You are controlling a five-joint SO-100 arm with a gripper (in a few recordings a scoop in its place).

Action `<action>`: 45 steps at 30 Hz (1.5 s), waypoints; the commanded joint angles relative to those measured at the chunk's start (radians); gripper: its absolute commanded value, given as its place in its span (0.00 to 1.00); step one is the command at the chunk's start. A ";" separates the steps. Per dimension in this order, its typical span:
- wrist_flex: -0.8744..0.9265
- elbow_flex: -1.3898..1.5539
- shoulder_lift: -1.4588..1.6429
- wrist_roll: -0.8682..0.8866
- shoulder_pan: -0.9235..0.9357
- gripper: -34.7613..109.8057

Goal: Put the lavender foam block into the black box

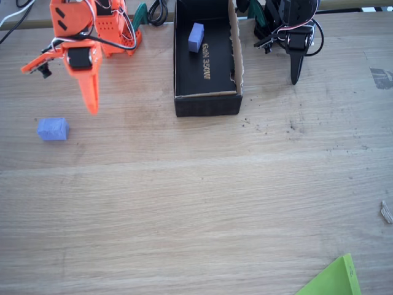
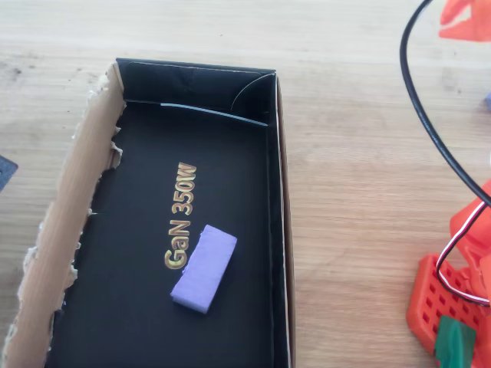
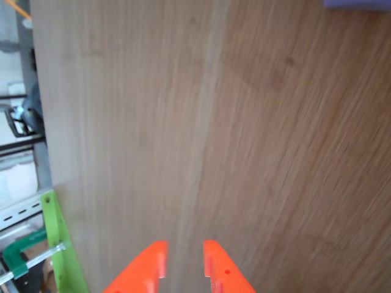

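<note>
- The lavender foam block (image 1: 196, 37), a small matte periwinkle piece of soft foam, lies on the floor of the black box (image 1: 184, 74), toward the far end in the fixed view.
- In the overhead view the lavender foam block (image 2: 204, 267) rests flat on the dark floor, just beside the gold "GaN 350W" lettering (image 2: 181, 217), its corner close to the "G", clear of both long walls.
- The black box (image 2: 278, 230) is a long rectangular cardboard carton, black inside and out, with a torn raw-brown rim along one long side (image 2: 73, 230).
- The orange two-finger gripper (image 1: 92, 101) hangs over the bare wooden table (image 1: 196, 203), left of the box in the fixed view and well apart from it, tips pointing toward the near side.
- In the wrist view its two orange fingertips (image 3: 156, 259) stand slightly apart with a narrow gap and nothing between them; the gripper (image 3: 184, 256) holds nothing.
- A second periwinkle foam block (image 1: 53, 129) sits on the table near the gripper's tip, a little to its left and nearer, not touching it.
- A lime-green sheet corner (image 1: 334, 279) pokes in at the near right edge of the table.
- A green clamp (image 3: 24, 256) shows at the table's edge in the wrist view.
</note>
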 commanded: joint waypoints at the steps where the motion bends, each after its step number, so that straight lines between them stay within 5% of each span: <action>1: -0.005 -0.034 0.026 0.035 0.020 0.30; 10: -0.006 0.018 0.084 0.143 0.117 0.24; 25: -0.052 -0.120 -0.078 0.002 0.425 0.24; 45: 0.485 -0.301 -0.101 0.087 0.474 0.24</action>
